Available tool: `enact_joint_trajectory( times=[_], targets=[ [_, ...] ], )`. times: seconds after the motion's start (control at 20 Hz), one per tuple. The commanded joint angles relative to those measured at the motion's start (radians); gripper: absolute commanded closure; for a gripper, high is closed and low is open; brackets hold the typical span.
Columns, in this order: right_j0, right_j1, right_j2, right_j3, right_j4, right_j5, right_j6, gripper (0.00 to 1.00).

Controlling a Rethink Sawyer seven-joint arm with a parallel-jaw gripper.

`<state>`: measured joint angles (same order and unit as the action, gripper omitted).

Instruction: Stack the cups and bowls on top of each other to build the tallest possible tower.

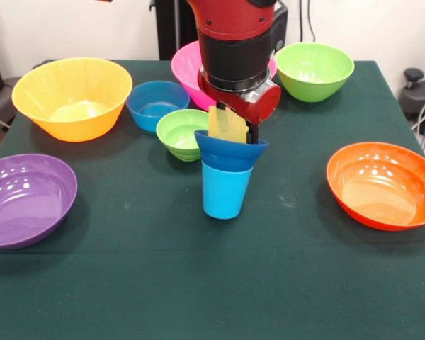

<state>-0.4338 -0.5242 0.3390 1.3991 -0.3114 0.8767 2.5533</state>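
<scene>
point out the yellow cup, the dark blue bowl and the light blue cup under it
yellow cup (227, 125), front view, on its ribbed side above the bowl rim
dark blue bowl (230, 154), front view, on its outer wall
light blue cup (225, 191), front view, on the middle of its side

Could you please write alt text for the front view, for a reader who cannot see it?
The red and black arm's gripper lowers a yellow cup into a dark blue bowl atop a light blue cup on a green table. Seven loose bowls surround the stack.
</scene>
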Motion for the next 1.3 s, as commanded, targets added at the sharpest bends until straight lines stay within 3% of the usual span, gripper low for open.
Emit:
enact_joint_trajectory(
  times=[0.05, 0.35, 0.6, 0.85, 1.3],
  targets=[
    [0.015, 0.067, 0.035, -0.083, -0.115, -0.083, -0.198, 0.00],
    [0.009, 0.116, 0.036, -0.128, -0.150, -0.129, -0.209, 0.00],
    [0.017, 0.071, 0.027, -0.043, -0.158, -0.164, -0.171, 0.00],
    [0.029, 0.071, 0.025, -0.034, -0.154, -0.170, -0.158, 0.00],
    [0.011, 0.127, 0.043, -0.128, -0.136, -0.110, -0.204, 0.00]
  ],
)
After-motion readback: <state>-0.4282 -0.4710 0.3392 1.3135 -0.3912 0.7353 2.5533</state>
